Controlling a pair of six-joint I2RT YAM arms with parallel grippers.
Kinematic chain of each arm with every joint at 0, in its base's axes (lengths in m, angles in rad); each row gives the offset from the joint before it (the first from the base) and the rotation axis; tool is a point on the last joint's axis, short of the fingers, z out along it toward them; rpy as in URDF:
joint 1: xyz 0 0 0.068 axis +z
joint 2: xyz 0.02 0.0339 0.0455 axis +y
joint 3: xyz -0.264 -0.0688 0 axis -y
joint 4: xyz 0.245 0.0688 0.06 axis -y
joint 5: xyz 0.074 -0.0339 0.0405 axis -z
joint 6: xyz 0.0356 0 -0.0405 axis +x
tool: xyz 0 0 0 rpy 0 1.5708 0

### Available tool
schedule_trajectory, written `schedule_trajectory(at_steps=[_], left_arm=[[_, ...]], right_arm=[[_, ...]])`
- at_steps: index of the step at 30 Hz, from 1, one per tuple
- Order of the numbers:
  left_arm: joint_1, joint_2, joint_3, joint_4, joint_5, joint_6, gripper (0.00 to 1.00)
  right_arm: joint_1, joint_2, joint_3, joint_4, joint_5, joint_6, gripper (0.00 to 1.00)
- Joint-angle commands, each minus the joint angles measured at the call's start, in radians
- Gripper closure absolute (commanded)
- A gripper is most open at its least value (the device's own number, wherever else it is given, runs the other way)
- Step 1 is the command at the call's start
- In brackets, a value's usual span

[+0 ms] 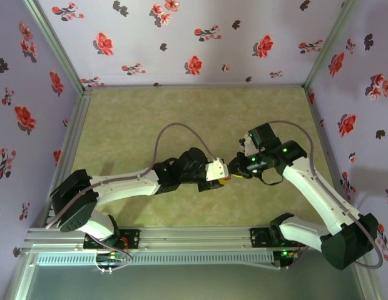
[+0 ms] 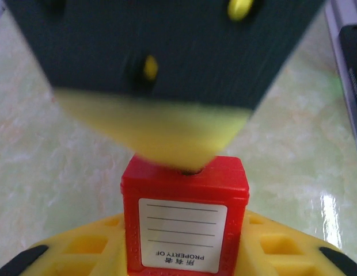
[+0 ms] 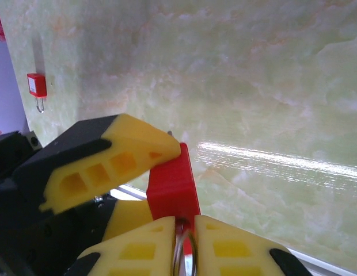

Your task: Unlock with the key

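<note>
My left gripper (image 2: pixel 183 244) squeezes the small red padlock (image 2: pixel 184 207), my right gripper (image 3: pixel 183 225) opens around the key (image 3: pixel 176 260) poking in at the lock's six o'clock end in my right wrist view, so I think turning comes next, slow and straight, without slipping.

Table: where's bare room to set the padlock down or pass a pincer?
Free: the far strip of table below the back wall, and the near patch between left arm and front rail. Crowded: the centre, where left pincer and right pincer meet at the padlock.
</note>
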Motion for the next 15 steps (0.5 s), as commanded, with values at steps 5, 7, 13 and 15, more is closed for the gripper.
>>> schedule_trajectory(at_steps=[5, 7, 13, 15], left_arm=[[-0.073, -0.043, 0.104, 0.363, 0.173, -0.026, 1.00], [-0.073, -0.042, 0.094, 0.363, 0.173, -0.033, 1.00], [-0.046, -0.038, 0.067, 0.360, 0.177, -0.085, 1.00], [-0.040, -0.036, 0.059, 0.354, 0.176, -0.091, 1.00]], right_arm=[[0.011, 0.030, -0.016, 0.143, -0.119, 0.033, 0.81], [0.007, 0.030, -0.019, 0.144, -0.119, 0.034, 0.79], [-0.006, 0.030, -0.003, 0.119, -0.117, 0.023, 0.72], [-0.010, 0.031, 0.005, 0.099, -0.110, 0.012, 0.71]])
